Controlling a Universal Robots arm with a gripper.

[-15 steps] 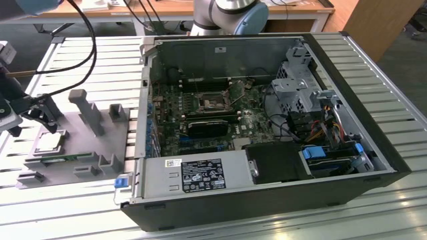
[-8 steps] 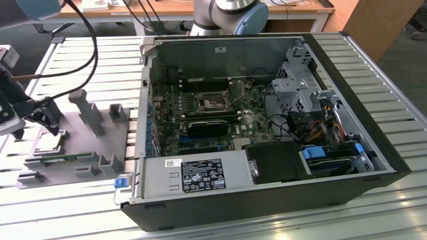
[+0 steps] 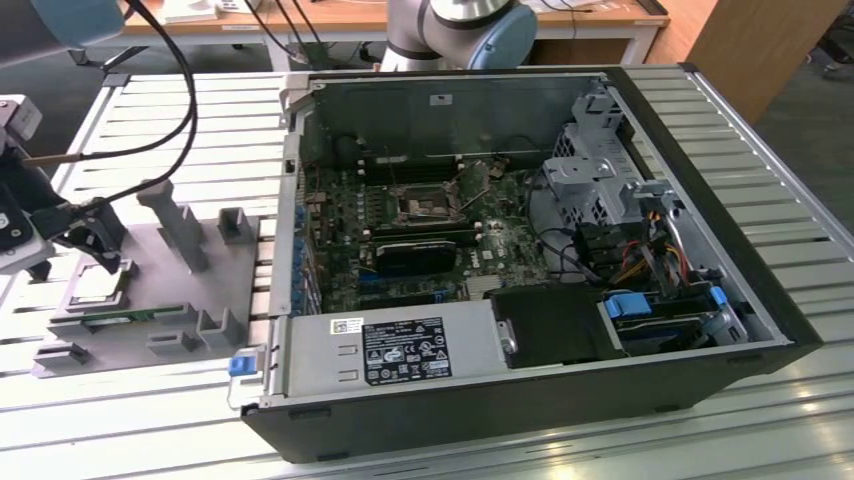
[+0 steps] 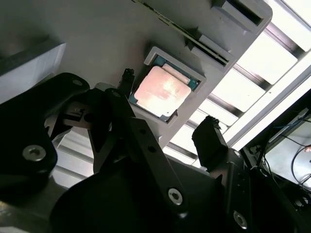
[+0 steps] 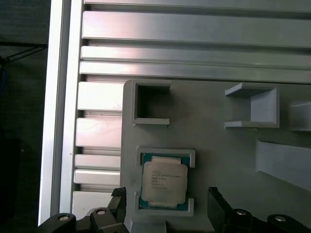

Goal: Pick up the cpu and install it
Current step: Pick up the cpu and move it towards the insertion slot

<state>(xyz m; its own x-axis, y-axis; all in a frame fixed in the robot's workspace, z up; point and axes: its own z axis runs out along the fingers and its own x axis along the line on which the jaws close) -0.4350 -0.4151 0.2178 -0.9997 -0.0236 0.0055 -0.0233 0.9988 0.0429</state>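
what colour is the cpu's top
Shiny silver-grey, on the small flat square cpu; best in the first wrist view.

The cpu (image 3: 96, 287) lies flat, metal side up, in a shallow square pocket of the grey holder (image 3: 154, 290) on the slatted table at the exterior view's left, well apart from the open computer case (image 3: 534, 240). In the first wrist view the cpu (image 5: 164, 183) is a small square chip with a silver-grey lid bearing fine dark print. A thin green edge shows round the lid, and nothing touches it.
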